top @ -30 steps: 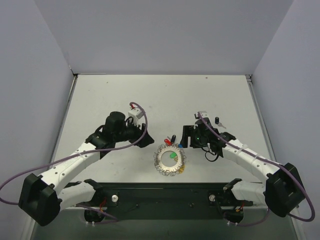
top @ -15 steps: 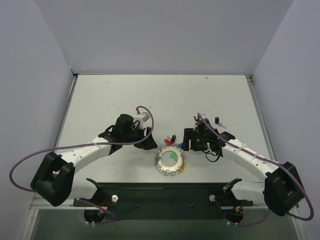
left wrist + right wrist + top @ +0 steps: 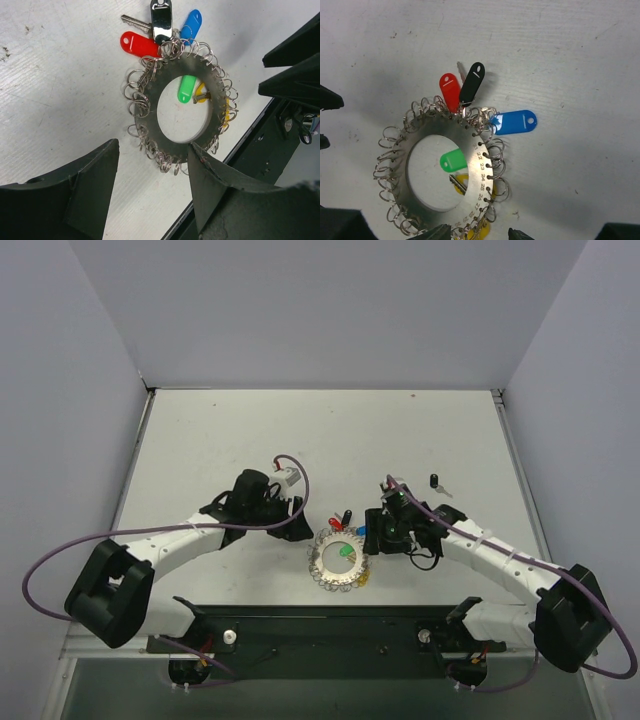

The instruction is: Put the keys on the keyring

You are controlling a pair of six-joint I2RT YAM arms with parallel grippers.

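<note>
Noting keyring (image 3: 196, 62) lying flat on the white, faintly scuffed counter (image 3: 300, 430), near its front edge and between the two arms. Reading it as a broad flat band of dull silvery metal with a round centre hole, small stamped numerals running along one arc, and thin wire loops (image 3: 390, 135) crowding the whole rim.

Logging keys (image 3: 470, 100) with smooth, glossy, oblong plastic heads:
- red head (image 3: 450, 90) and black head (image 3: 471, 84) lying side by side on the counter at the far rim, a slim metal blade peeking out between them;
- blue head (image 3: 514, 122) pointing outward just beside them;
- green head (image 3: 454, 160) showing inside the centre hole;
- yellow head (image 3: 462, 182) lying partly under the band, so attachment cannot be told.

Recording left gripper (image 3: 152, 147) hovering just beside the ring with matte black fingers (image 3: 75, 195) standing wide apart and nothing between them.

Recording right gripper (image 3: 480, 232) hanging at the opposite side, tips standing apart, the ring's near rim showing in the gap; contact with metal cannot be told.
</note>
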